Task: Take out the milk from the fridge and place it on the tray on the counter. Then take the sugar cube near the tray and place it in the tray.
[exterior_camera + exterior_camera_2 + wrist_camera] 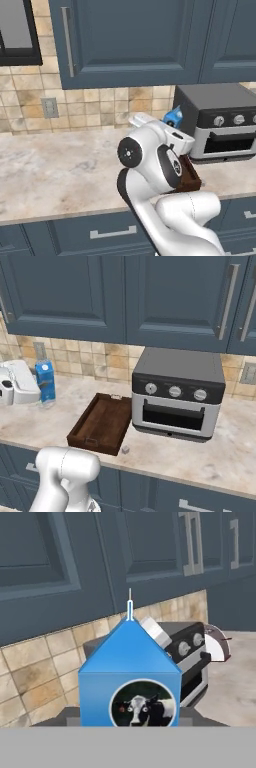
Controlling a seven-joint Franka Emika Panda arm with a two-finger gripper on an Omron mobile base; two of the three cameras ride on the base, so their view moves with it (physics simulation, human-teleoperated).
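Milk out of the fridge, not yet on the tray.
Your hand held the milk at the tray's nine o'clock; the sugar cube sat untouched.

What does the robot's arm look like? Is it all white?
Mostly. The arm is made of smooth, rounded, glossy white shells, like fat tubes joined together. Dark bands mark the joints, and one joint ends in a round dark cap with a small pale centre. No cables or writing show. The hand is white and boxy.
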